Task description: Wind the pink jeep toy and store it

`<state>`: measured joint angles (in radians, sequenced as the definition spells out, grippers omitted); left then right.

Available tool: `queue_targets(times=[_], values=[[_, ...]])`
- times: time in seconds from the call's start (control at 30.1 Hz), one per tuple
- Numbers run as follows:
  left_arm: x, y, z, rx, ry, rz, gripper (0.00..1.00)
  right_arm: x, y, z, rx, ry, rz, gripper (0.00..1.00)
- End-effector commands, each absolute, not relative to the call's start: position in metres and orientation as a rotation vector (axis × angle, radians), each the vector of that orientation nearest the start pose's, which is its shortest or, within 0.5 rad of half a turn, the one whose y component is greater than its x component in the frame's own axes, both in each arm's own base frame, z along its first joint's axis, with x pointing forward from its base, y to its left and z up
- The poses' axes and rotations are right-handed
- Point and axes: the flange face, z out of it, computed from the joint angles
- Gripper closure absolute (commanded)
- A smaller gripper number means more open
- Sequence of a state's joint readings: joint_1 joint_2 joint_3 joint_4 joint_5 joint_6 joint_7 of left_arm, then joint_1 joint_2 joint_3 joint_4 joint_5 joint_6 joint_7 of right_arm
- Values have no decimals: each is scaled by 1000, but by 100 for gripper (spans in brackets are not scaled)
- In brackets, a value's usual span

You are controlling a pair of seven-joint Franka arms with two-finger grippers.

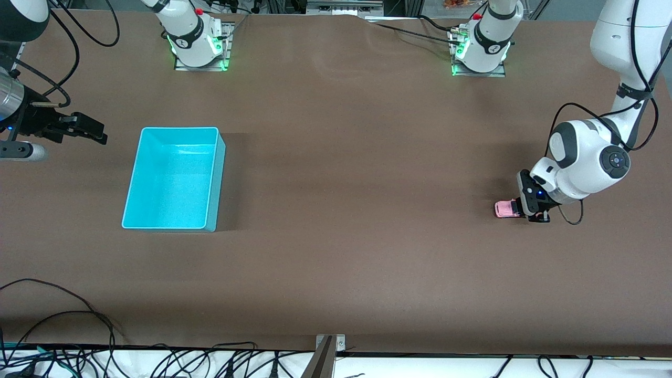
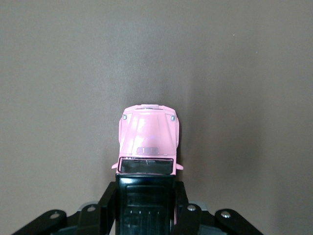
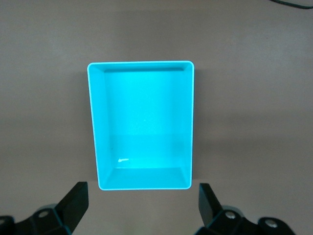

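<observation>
The pink jeep toy [image 1: 505,209] stands on the brown table at the left arm's end. In the left wrist view its pink bonnet [image 2: 149,139] points away from the gripper. My left gripper [image 1: 526,209] is down at the table, shut on the jeep's black-roofed rear, and its fingers [image 2: 108,200] press both sides of the roof. My right gripper [image 1: 97,132] is open and empty, waiting in the air beside the turquoise bin [image 1: 178,128] at the right arm's end. The right wrist view shows the bin [image 3: 142,63] empty, ahead of the open gripper [image 3: 142,200].
The arm bases [image 1: 199,50] [image 1: 480,52] stand along the table's edge farthest from the front camera. Cables [image 1: 79,315] and a metal bracket [image 1: 325,354] lie along the edge nearest the camera. A wide stretch of bare table separates the jeep from the bin.
</observation>
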<state>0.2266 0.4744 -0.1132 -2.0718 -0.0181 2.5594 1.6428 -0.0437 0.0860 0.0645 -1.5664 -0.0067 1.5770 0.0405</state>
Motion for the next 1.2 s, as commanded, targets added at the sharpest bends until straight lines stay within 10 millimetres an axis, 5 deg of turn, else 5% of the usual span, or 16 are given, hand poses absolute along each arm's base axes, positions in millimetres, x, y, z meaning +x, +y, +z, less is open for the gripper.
queue_targets(times=[0.0,0.4,0.93,1.16], values=[[589,63,198,-2265,2211,-126,94,574,7,582,-3145,19,123,0],[584,79,180,-2250,2256,-101,95,574,6,582,-3145,21,125,0],[572,202,161,-2239,2263,-119,95,574,7,582,-3145,19,123,0],[563,234,156,-2246,2254,-123,98,574,7,582,-3146,19,123,0]])
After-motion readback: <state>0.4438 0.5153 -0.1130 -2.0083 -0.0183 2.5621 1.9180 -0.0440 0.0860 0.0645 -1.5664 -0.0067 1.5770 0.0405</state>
